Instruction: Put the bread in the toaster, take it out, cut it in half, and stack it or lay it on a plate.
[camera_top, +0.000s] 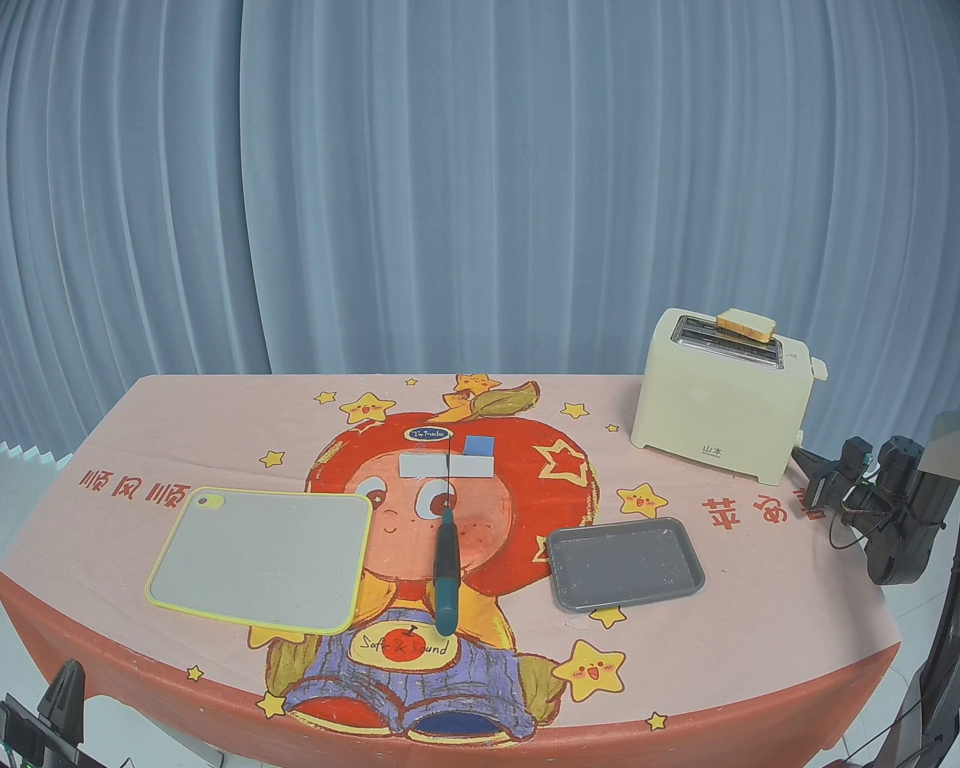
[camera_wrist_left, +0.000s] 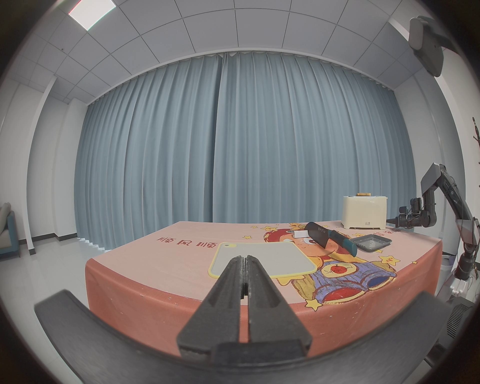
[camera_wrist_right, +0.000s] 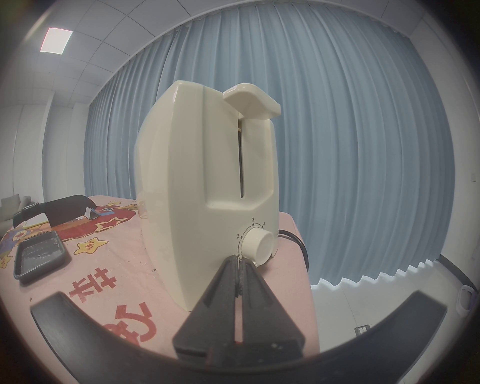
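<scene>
A cream toaster (camera_top: 720, 400) stands at the table's back right, and a slice of bread (camera_top: 745, 323) sticks up out of its far slot. Its end lever (camera_wrist_right: 251, 100) sits at the top of its track, above the dial (camera_wrist_right: 257, 243). My right gripper (camera_wrist_right: 239, 261) is shut and empty, level with the dial and just short of that end; the same gripper (camera_top: 803, 460) shows beside the toaster's right end. The left gripper (camera_wrist_left: 245, 260) is shut with nothing in it, hanging off the table's front left corner (camera_top: 62, 695). A knife (camera_top: 445, 560) lies mid-table.
A grey, yellow-rimmed cutting board (camera_top: 262, 558) lies at the front left. A dark grey tray (camera_top: 625, 563) lies in front of the toaster. The toaster's black cord (camera_wrist_right: 297, 242) trails off the table's right edge. A small white and blue block (camera_top: 460, 460) sits behind the knife tip.
</scene>
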